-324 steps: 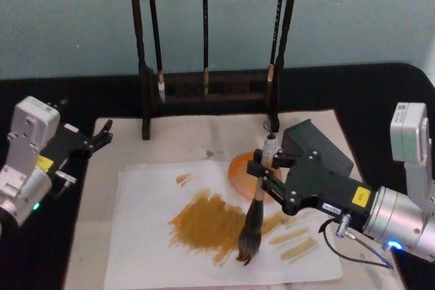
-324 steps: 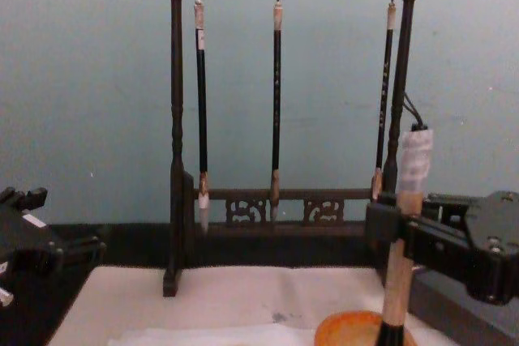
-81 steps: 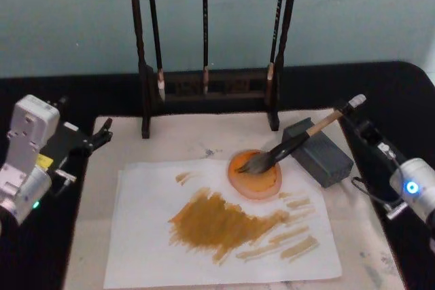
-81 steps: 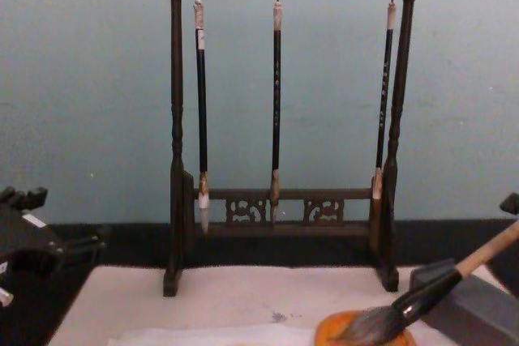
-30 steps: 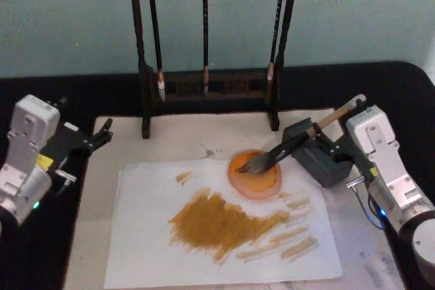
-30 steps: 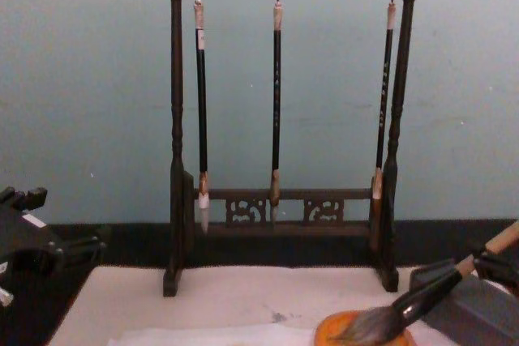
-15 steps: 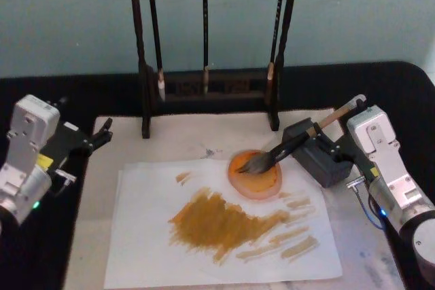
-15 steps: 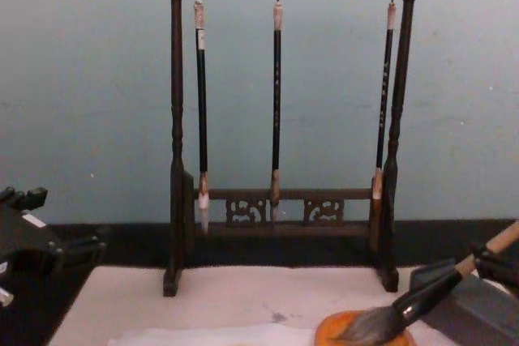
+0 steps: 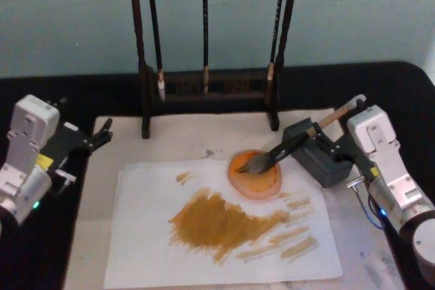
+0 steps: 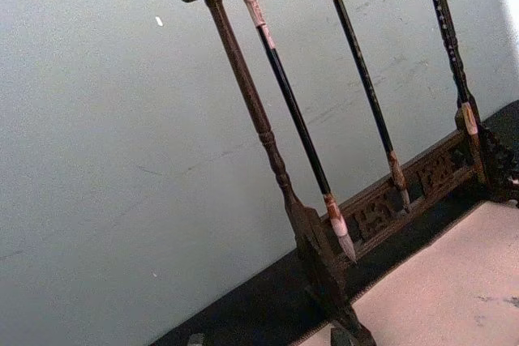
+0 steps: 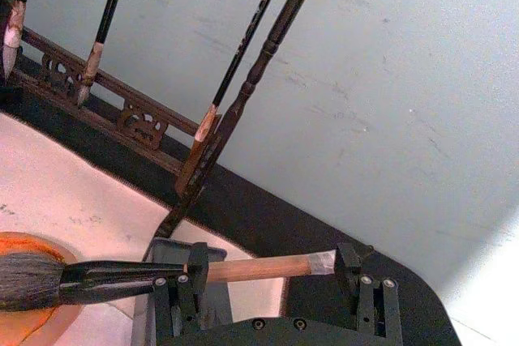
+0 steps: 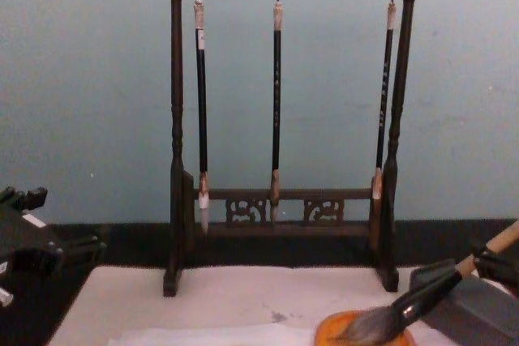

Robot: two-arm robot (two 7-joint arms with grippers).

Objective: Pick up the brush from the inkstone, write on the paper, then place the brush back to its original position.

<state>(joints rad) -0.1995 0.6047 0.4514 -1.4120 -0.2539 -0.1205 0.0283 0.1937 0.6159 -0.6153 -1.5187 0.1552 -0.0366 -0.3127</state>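
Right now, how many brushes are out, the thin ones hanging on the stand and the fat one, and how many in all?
Thin dark brushes hanging on the stand: 3
Big brush resting from the grey block into the orange dish: 1
Total: 4 brushes

A black desk [image 9: 61,89] is spanning the head view, its bare surface showing along the upper band and both side edges. A cream mat [image 9: 180,142] is lying across its middle. A dark wooden brush stand [image 9: 204,89] is standing at upper centre, its base straddling the mat's far edge and the desk.
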